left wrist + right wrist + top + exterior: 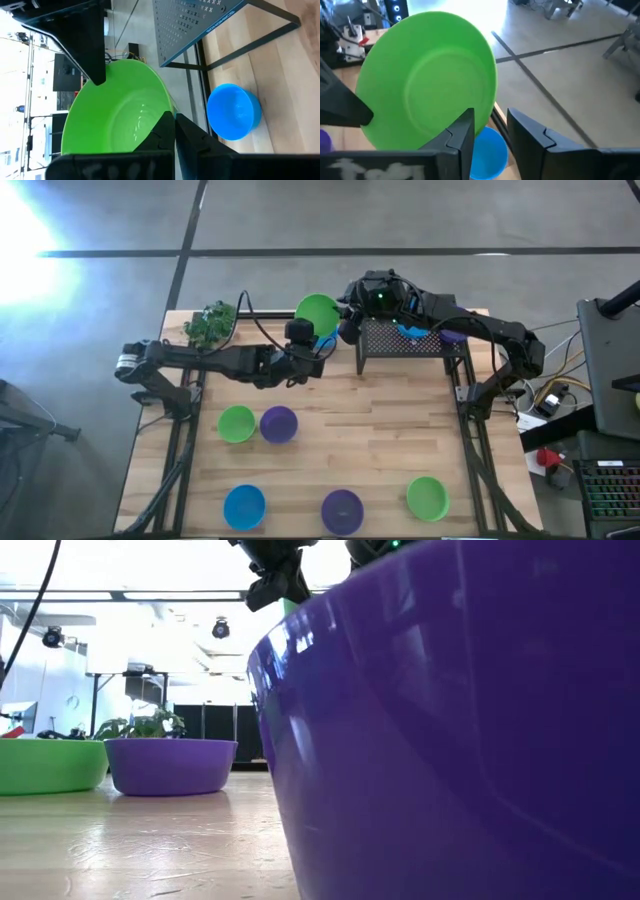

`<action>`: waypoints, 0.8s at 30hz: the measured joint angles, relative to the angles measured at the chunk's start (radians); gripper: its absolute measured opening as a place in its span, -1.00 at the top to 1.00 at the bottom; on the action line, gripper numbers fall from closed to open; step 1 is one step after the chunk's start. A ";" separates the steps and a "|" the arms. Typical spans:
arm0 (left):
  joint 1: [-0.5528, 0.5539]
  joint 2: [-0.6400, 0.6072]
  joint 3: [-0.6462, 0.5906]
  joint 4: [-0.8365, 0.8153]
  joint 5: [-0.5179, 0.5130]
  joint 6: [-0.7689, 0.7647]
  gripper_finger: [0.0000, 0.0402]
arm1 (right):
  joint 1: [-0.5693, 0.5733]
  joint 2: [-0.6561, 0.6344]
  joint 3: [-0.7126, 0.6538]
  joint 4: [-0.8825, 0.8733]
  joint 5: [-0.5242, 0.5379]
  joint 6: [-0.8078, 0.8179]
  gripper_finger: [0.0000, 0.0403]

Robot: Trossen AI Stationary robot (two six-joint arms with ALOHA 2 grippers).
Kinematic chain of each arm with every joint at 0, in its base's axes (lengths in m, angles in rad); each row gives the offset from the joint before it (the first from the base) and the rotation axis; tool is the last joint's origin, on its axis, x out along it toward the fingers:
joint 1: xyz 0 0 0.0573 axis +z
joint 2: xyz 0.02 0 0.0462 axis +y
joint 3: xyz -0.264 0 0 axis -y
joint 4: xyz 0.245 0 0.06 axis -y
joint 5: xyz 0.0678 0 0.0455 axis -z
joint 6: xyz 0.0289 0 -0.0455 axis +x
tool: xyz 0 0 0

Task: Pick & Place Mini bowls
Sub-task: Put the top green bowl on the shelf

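A lab or workshop — a butcher-block table (330, 460) on a concrete floor (300, 220), stage lights (221, 628) overhead, and a bench of cables and electronics (590, 470) alongside.

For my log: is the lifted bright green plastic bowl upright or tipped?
Tipped: the bright green plastic bowl is on edge, held by the left gripper.

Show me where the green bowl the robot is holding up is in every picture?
High view: the held green bowl is top middle, between both grippers.
Low view: cannot tell; only a green sliver above the near purple bowl.
Left wrist view: bowl at left, between the fingers.
Right wrist view: bowl fills the left.
Shared landmark: the blue bowl right beside it.
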 joint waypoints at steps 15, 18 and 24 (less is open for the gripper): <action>-0.002 0.000 0.000 0.043 -0.035 0.029 1.00 | -0.006 0.000 0.000 -0.004 -0.091 0.097 0.53; -0.004 0.000 0.000 0.059 -0.036 0.030 1.00 | -0.007 0.000 0.000 -0.004 -0.094 0.087 0.55; -0.004 0.000 0.000 0.075 -0.032 0.030 1.00 | -0.008 0.000 0.000 -0.003 -0.094 0.058 0.78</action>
